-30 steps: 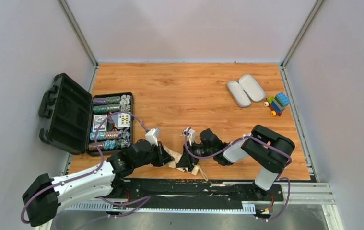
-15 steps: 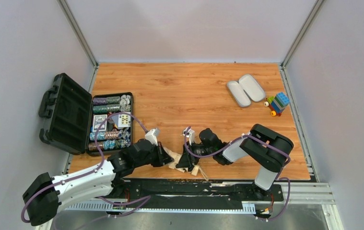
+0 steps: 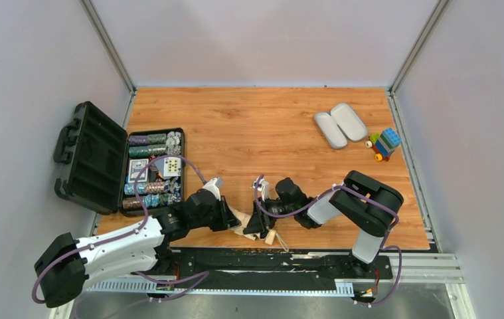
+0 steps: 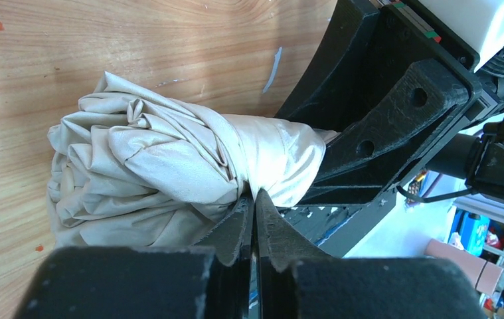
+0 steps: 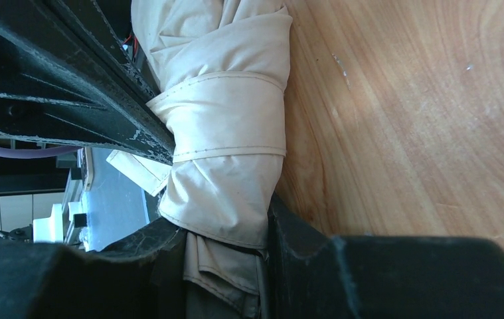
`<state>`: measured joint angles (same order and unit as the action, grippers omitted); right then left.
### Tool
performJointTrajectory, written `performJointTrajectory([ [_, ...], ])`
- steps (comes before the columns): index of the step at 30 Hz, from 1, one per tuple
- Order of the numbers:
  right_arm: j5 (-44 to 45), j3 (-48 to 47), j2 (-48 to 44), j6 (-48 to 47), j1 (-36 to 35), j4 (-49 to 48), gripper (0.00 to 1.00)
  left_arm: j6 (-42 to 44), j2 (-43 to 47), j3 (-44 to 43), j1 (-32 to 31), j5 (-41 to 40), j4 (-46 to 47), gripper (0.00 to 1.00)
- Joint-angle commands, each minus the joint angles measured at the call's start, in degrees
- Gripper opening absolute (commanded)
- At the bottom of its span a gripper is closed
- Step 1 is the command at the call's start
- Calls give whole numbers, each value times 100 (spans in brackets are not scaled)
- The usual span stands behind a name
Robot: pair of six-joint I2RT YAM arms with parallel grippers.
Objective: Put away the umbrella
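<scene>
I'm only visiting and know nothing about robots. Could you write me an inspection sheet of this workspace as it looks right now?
Surface: wooden table, with a few small marks near the umbrella.
Job's things: umbrella, beige, folded and strapped, lying at the near edge between the two arms.
Clutter: open black case of poker chips at the left; an open oval case and a toy block car at the far right.
Grippers: right gripper shut on the umbrella; left gripper shut, tips against the fabric.
Cables: purple cables loop along both arms, one of them over the chip tray.
Surroundings: pale walls on three sides, with metal frame posts.
</scene>
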<state>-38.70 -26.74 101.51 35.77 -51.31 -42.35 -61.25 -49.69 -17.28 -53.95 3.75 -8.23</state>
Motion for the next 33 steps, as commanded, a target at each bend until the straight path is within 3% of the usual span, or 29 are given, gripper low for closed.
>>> performJointTrajectory([
  [1,726,90,299,-99,167,675,0,168,-329,87,-79,78,-1294,9],
  [12,695,94,291,-130,168,660,0,205,-389,-22,-76,-135,-1508,18],
  [17,714,86,286,-123,173,641,0,146,-451,191,-76,-44,-929,7],
  [20,706,81,287,-115,173,640,0,68,-442,264,-80,135,-688,6],
  [24,710,89,239,-147,171,666,0,167,22,72,-80,210,-1256,7],
  [26,667,102,226,-183,173,581,0,172,560,-156,-80,96,-1832,11],
  [31,809,256,-207,-442,81,248,0,182,2069,-950,-80,-806,-2980,40],
  [33,957,232,-567,-701,15,374,12,358,2288,-1183,-76,-1193,-3049,47],
])
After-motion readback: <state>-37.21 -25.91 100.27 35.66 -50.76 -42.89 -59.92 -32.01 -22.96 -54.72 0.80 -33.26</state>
